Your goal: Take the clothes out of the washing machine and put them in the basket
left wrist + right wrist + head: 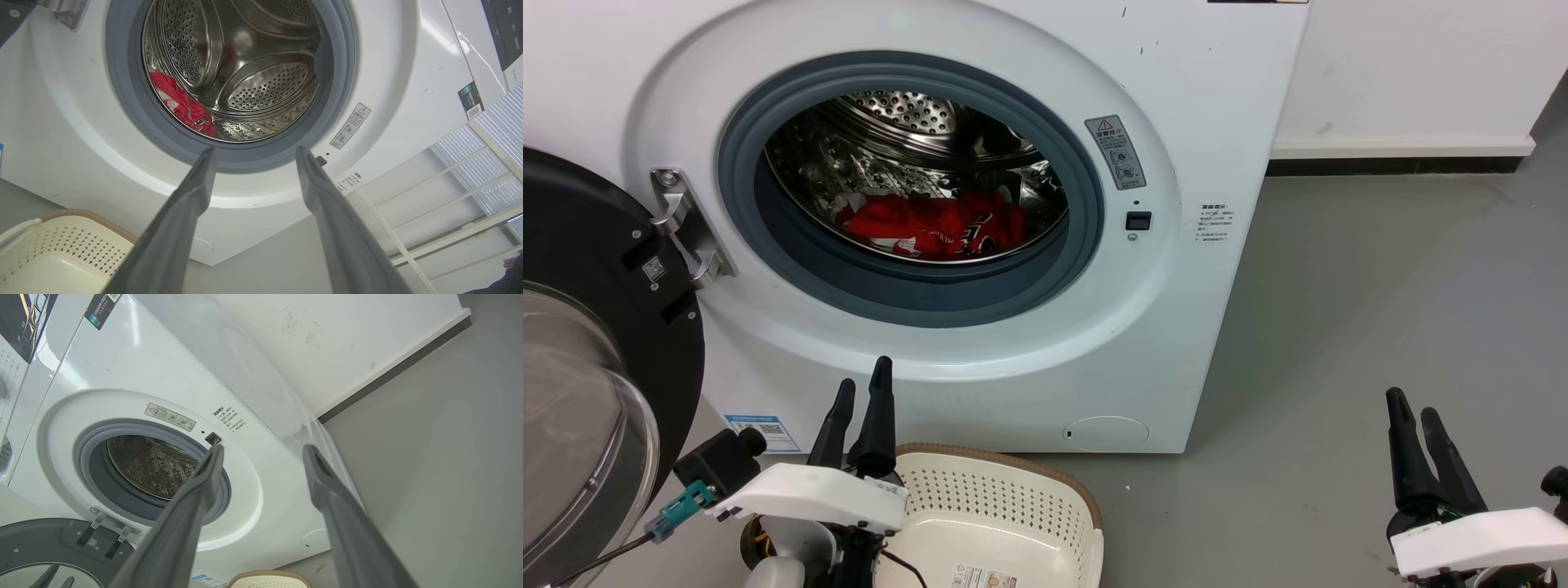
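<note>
Red fabric clothes (931, 224) lie in the white front-loading washing machine (980, 392), untouched. Left hand (864, 372) and right hand (1412, 403) empty, fingers apart. Next, likely: reach inside.

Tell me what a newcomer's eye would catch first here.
The crumpled red fabric clothes glow against the studded steel drum of the big white front-loading washing machine, its dark glass door swung open at left. Below, the cream perforated plastic basket sits on the grey floor before the machine.
</note>
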Available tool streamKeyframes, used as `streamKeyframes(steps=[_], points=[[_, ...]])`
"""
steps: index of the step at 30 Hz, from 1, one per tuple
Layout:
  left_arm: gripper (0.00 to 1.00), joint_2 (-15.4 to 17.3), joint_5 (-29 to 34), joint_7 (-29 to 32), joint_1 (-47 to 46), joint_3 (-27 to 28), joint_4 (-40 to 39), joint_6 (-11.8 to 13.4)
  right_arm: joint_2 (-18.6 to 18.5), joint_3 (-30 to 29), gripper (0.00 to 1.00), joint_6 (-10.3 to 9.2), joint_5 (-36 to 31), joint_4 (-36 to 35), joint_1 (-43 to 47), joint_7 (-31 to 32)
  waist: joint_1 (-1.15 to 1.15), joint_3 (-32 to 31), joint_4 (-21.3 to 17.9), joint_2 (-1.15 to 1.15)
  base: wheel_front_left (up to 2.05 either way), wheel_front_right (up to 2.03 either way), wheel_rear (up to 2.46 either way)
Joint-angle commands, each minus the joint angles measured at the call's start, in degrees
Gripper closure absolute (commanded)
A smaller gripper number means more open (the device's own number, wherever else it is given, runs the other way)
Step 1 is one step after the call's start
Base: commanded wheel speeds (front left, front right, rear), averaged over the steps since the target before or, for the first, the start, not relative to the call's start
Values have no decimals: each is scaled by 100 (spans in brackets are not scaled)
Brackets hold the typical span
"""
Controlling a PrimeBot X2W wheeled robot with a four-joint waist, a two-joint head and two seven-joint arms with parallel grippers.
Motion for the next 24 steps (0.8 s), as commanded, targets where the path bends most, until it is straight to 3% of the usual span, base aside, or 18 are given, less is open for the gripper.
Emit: streamKeyframes(steps=[1, 24], points=[[0, 22, 177, -49, -134, -8, -70, 20, -6, 11, 0, 6, -172, -131, -23, -19, 0, 0, 5, 0, 0, 0, 0], [0, 17, 2173, -399, -241, -155, -16, 212, 25, -120, 0, 9, -2248, -599, 219, -1, 0, -7, 133, 0, 0, 0, 0]])
